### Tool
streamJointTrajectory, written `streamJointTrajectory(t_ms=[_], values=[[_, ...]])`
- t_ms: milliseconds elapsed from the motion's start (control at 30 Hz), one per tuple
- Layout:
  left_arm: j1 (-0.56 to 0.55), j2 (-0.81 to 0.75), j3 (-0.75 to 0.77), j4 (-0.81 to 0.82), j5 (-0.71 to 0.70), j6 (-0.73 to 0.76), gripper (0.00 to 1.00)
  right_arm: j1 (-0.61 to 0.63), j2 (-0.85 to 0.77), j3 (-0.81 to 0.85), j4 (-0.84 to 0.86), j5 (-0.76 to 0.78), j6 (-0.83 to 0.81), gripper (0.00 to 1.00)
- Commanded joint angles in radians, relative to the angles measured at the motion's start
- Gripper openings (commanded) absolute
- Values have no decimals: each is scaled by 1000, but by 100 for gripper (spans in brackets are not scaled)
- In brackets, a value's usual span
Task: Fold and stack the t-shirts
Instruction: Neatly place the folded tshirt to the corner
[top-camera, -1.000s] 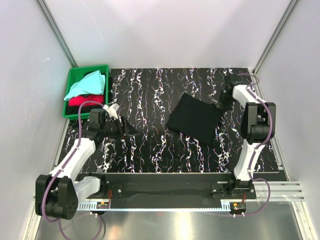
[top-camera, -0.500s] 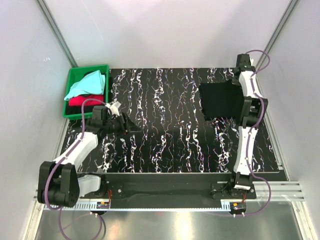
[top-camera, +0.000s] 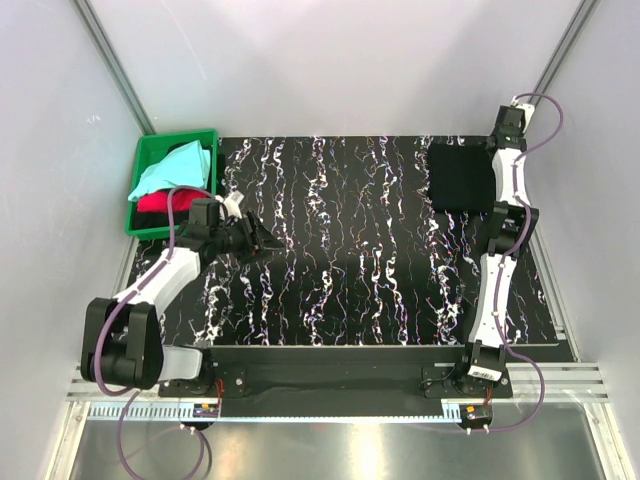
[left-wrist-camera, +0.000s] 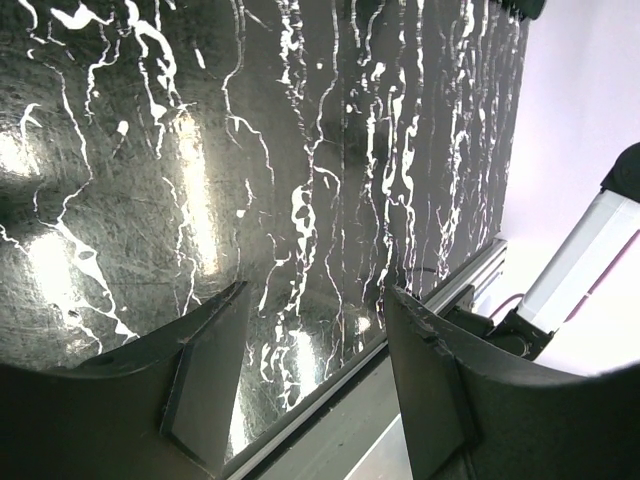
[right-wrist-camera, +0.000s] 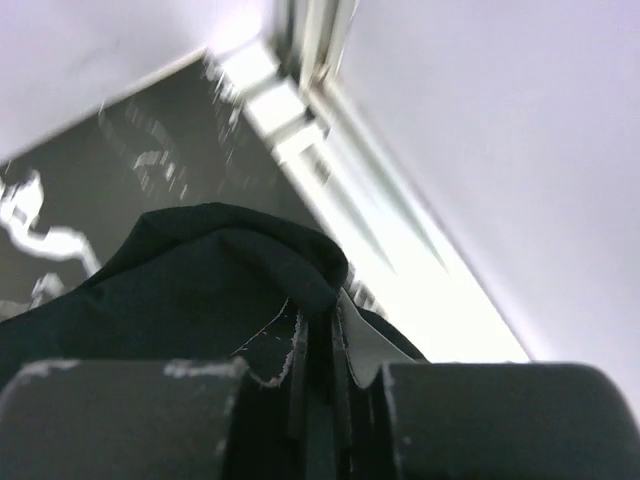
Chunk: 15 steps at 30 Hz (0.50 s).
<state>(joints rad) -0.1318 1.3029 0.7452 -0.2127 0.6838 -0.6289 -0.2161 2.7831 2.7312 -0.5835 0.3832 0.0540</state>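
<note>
At the near edge of the bench (top-camera: 340, 290), two arm bases sit bolted to a dark rail (top-camera: 340, 372), one left and one right. The left arm reaches forward over the left side. Its left hand (top-camera: 260, 240) is released, and in the wrist view its two fingers (left-wrist-camera: 215, 370) are spread apart over the bare streaked surface with nothing between them. The middle of the bench holds no cloth, so nothing lies between this hand and the far side. Just beyond and to the left of that hand is one green crate (top-camera: 212, 152), set against the left wall. It holds two t-shirts: a red tee (top-camera: 160, 201) on the nearer side and a pale aqua tee (top-camera: 175, 166) draped partly over it toward the back. The right arm stretches up along the right edge to the far right corner, close to the side wall and the metal frame post (top-camera: 555, 60). There the right hand (top-camera: 497, 152) is clenched on the one black tee (top-camera: 460, 178). The wrist view shows bunched black cloth pinched between its fingers. The tee lies as a compact dark block at the far right of the bench.
</note>
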Motion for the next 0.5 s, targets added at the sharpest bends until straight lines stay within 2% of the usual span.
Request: streamJointTrajectory(t_ms=[0, 300, 467], values=[[-20, 22, 59, 44, -16, -20, 60, -8, 33, 68, 166, 13, -49, 0], [-83, 45, 83, 50, -67, -46, 60, -29, 87, 81, 275, -87, -49, 0], [-107, 52, 98, 50, -82, -63, 60, -29, 116, 96, 344, -90, -40, 0]])
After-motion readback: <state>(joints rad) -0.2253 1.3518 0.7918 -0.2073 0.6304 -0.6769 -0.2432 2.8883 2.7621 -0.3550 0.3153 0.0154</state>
